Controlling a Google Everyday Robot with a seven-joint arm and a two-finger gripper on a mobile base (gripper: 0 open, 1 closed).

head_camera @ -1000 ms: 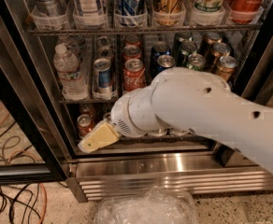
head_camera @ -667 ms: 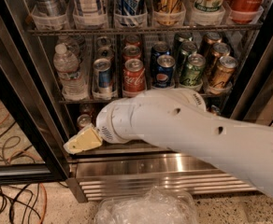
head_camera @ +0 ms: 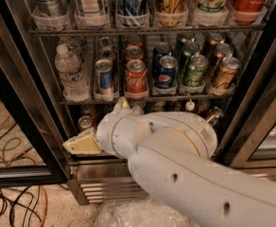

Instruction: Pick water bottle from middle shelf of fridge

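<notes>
1. in the leftmost lane of the middle shelf (head_camera: 176, 98) of the fridge (head_camera: 95, 189) stands the water bottle (head_camera: 66, 73), upright, with its white cap on top. it is just beside the lane with the silver-and-blue can (head_camera: 104, 77).
2. my claw (head_camera: 96, 126) hangs lower, in front of the bottom shelf, below and to the right of the bottle and well apart from it. its two tan fingers (head_camera: 83, 144) look spread apart, with nothing between them.
3. handling, as i judge it: the bottle looks full, so it should be fairly heavy for its size. its clear walls are thin and would dent under a hard squeeze. the ribs should help the grip, though cold plastic may be slick.
4. where i would hold: around the ribbed body at the label, below the shoulder. the cap is too narrow, and the lane divider leaves little room on the sides.
5. counts on this shelf: one water bottle and five cans in the front row, namely silver-and-blue, red cola (head_camera: 135, 77), blue cola (head_camera: 166, 72), green (head_camera: 194, 70) and gold (head_camera: 225, 73). more cans stand behind, but i cannot count them.
</notes>
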